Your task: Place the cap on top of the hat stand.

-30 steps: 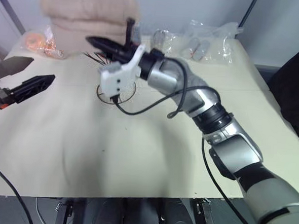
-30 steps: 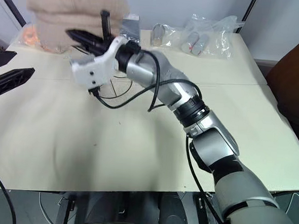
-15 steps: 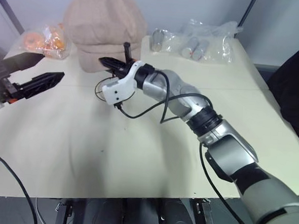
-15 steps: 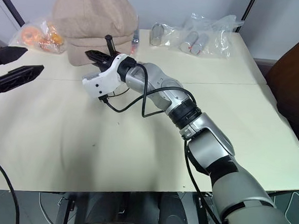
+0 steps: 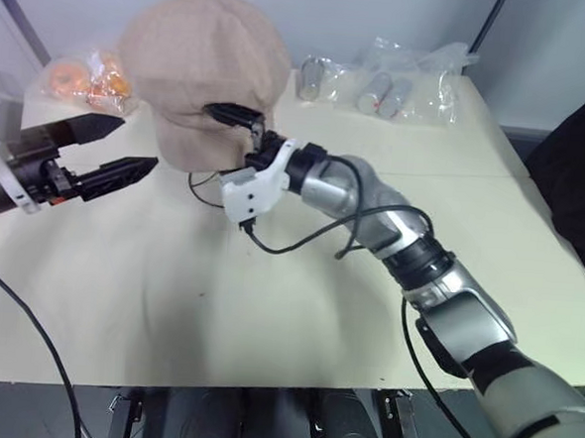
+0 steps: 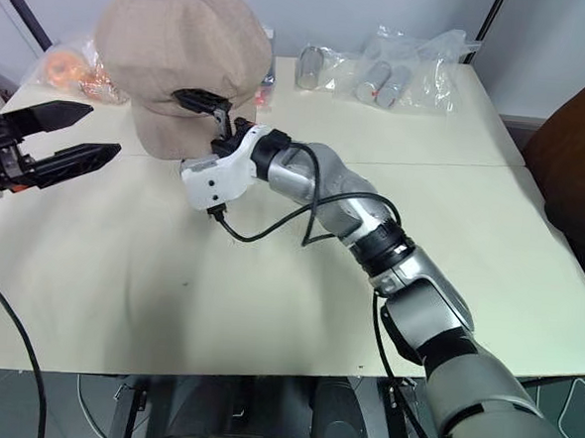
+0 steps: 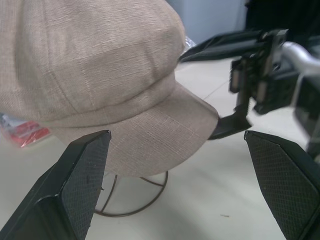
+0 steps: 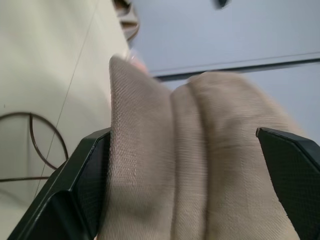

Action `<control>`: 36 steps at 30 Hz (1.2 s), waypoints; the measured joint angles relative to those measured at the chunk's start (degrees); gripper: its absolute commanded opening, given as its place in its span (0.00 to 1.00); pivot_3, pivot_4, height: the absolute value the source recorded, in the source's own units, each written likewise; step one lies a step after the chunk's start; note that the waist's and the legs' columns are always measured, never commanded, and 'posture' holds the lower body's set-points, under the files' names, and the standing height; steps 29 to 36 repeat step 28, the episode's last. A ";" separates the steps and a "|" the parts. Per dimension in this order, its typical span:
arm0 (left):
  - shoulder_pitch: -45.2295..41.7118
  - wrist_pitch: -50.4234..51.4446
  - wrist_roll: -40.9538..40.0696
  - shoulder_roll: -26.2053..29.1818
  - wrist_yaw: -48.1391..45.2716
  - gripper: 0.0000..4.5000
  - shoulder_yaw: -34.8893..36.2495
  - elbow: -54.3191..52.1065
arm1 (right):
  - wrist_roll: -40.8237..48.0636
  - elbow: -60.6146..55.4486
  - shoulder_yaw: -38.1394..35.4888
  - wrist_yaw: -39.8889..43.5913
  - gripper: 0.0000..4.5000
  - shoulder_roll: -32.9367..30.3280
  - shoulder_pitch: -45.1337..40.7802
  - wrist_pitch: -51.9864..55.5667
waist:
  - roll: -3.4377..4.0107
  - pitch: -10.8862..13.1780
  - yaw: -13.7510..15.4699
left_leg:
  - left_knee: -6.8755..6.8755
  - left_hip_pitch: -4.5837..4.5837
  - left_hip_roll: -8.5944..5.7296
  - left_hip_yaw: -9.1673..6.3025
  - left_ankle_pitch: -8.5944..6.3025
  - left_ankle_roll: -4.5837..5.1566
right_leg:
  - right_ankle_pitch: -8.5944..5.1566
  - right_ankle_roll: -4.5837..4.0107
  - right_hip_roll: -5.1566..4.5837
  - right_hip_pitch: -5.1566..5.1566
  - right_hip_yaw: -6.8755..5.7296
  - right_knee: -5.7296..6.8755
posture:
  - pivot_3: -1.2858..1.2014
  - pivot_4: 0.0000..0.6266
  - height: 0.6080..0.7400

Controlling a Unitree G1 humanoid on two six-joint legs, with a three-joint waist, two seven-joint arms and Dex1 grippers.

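So we've got one cap [image 5: 197,69], soft beige woven fabric with a panelled rounded crown and a short stiff brim, sitting on top of the hat stand [image 7: 131,197], a thin dark-brown wire thing whose round ring base shows on the pale, matte table [image 5: 267,317]. The right pincer [image 6: 215,110] has its two black fingers spread wide around the brim edge, not squeezing the fabric. The left pincer [image 5: 118,154] hangs just beside the cap, fingers wide apart too, holding nothing. At the back we count a few crinkly clear plastic bags [image 5: 400,82] with metallic cylinders inside, plus one bag of orange stuff [image 5: 88,77].
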 measured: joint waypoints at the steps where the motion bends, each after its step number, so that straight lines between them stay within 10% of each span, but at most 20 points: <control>1: 0.00 -0.05 0.14 0.03 -0.21 1.00 -0.01 0.03 | 1.49 -1.43 -0.68 0.90 0.98 -0.91 1.01 -0.51 | 0.00 0.00 -0.01 | 0.01 0.00 0.00 0.00 0.00 0.00 | 0.00 0.00 0.00 0.01 0.00 0.00 | 0.52 0.24 1.00; 10: 1.29 -0.82 2.05 0.48 -1.28 1.00 0.64 2.64 | 32.48 -13.93 -10.49 23.70 0.98 -15.17 13.00 5.94 | 0.00 0.00 0.19 | 0.01 0.01 0.04 0.00 -0.01 0.04 | -0.01 0.00 -0.02 0.11 -0.04 -0.06 | 0.52 0.24 1.00; 18: 10.29 -2.43 6.12 2.47 -5.82 1.00 9.66 8.10 | 63.66 -7.67 -27.62 41.19 0.98 -33.48 11.02 48.97 | 0.08 0.07 0.11 | -0.07 0.08 0.13 0.07 -0.02 0.07 | -0.08 -0.14 -0.02 0.04 -0.02 -0.08 | 0.52 0.24 1.00; 36: 12.52 -3.44 7.58 2.89 -7.97 1.00 13.81 9.99 | 69.74 -0.34 -32.44 49.66 0.98 -36.81 7.46 62.98 | 0.08 0.07 0.09 | -0.10 0.03 0.17 0.24 -0.04 0.08 | -0.11 -0.17 -0.02 0.00 -0.06 -0.11 | 0.52 0.24 1.00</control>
